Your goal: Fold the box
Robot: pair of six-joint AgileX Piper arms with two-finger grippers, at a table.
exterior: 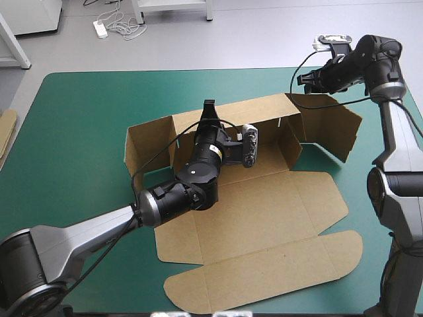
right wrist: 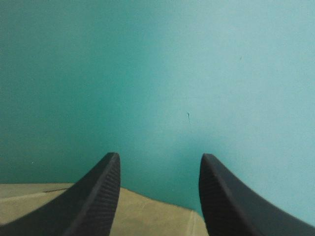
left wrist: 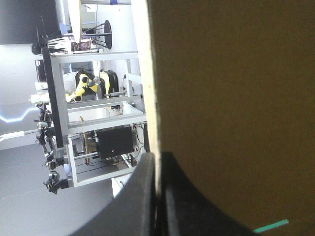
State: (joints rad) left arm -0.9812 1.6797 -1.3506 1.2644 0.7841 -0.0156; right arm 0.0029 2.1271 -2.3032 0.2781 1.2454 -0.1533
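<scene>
Box (exterior: 264,218) — one, brown — left tool (left wrist: 156,156) clenched on its rear wall, right tool (right wrist: 158,158) released.

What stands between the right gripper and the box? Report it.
Nothing visible. The right gripper is open, the box just under it, bare teal-green cover ahead. The left gripper is shut on the box's far wall.

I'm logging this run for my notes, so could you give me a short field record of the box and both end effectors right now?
box: box partly folded, near panels lying flat
rear wall: rear wall raised upright
left end effector: left end effector shut on the rear wall's top edge
right end effector: right end effector open, holding nothing, over the teal-green cover by the right flap
</scene>
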